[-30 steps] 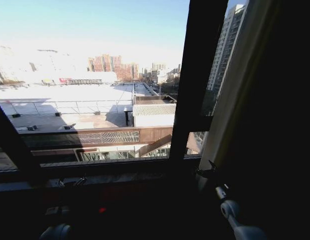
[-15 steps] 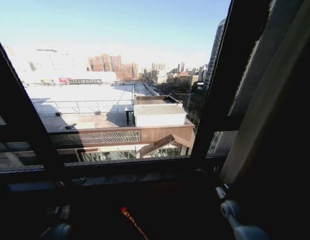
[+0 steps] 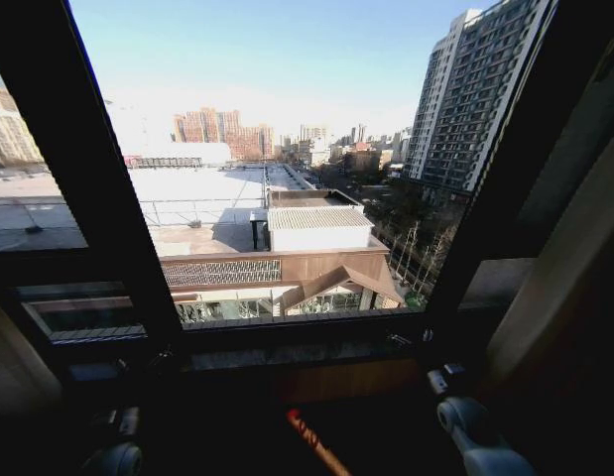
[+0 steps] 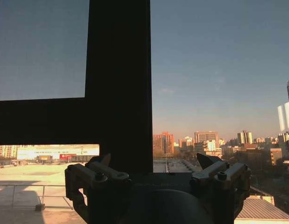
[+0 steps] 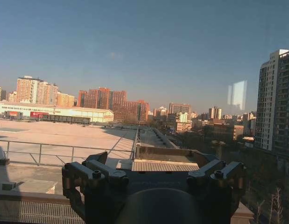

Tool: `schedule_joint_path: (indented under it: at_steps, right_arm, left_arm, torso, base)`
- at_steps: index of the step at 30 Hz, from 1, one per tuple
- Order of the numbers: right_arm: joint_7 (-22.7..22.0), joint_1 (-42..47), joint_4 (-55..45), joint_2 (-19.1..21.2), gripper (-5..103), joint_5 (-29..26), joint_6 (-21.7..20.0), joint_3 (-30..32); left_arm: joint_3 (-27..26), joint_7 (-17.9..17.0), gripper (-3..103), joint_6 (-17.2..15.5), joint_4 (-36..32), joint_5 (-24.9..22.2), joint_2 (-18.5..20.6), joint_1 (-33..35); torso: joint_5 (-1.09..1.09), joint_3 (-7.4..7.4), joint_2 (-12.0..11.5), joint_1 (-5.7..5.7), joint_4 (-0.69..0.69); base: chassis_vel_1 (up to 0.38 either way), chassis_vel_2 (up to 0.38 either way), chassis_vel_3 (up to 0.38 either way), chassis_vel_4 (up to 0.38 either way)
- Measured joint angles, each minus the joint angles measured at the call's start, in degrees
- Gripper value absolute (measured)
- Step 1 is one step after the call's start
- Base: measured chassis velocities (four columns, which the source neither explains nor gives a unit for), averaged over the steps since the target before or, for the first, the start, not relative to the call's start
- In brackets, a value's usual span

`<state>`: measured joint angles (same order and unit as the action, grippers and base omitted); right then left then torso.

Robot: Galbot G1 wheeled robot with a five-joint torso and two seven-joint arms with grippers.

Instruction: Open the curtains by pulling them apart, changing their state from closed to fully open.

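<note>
The window (image 3: 287, 198) stands bare across the middle of the head view, with rooftops, a low building and a tall tower block lit by sun beyond the glass. The curtains (image 3: 559, 278) hang at the far right edge of that view as a pale, cream-tinted strip running up alongside the dark window frame (image 3: 108, 198), well clear of the central pane; a second pale patch at the lower left corner (image 3: 14, 367) may be the other panel, though it is too dim there to be sure. A dark sill (image 3: 287, 352) runs beneath the glass, and below it the scene falls into shadow, with a thin orange-red streak (image 3: 311, 446) near the bottom centre (what it is cannot be told).

The left gripper (image 4: 156, 175) is held up in front of the window, its two fingers spread wide apart with nothing between them; behind it a thick upright bar and a crossbar of the frame block part of the sky. In the head view it shows as a dim shape low on the left (image 3: 113, 451).

The right gripper (image 5: 153, 175) likewise faces the open glass, fingers apart and empty, with the bright rooftop and distant red-brown buildings behind it. In the head view its grey wrist sits low on the right (image 3: 465, 426), near the curtain strip but not touching it.
</note>
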<state>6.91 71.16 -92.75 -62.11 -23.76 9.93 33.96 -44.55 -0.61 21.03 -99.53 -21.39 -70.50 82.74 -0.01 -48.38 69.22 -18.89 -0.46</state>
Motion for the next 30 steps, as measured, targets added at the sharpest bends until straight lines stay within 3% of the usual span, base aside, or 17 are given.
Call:
schedule_joint_path:
  at_steps: [21, 30]
  right_arm:
    - [0.0, 0.0, 0.0, 0.0, 100, 0.0, 0.0, 0.0]
    - [0.0, 0.0, 0.0, 0.0, 100, 0.0, 0.0, 0.0]
  left_arm:
    - [0.0, 0.0, 100, 0.0, 0.0, 0.0, 0.0, 0.0]
    - [0.0, -0.1, 100, 0.0, 0.0, 0.0, 0.0, 0.0]
  torso:
    - [0.02, 0.0, 0.0, 0.0, 0.0]
    - [0.0, 0.0, 0.0, -0.01, 0.0]
  base:
    - [0.344, 0.346, -0.345, -0.348]
    - [0.106, 0.097, -0.093, -0.105]
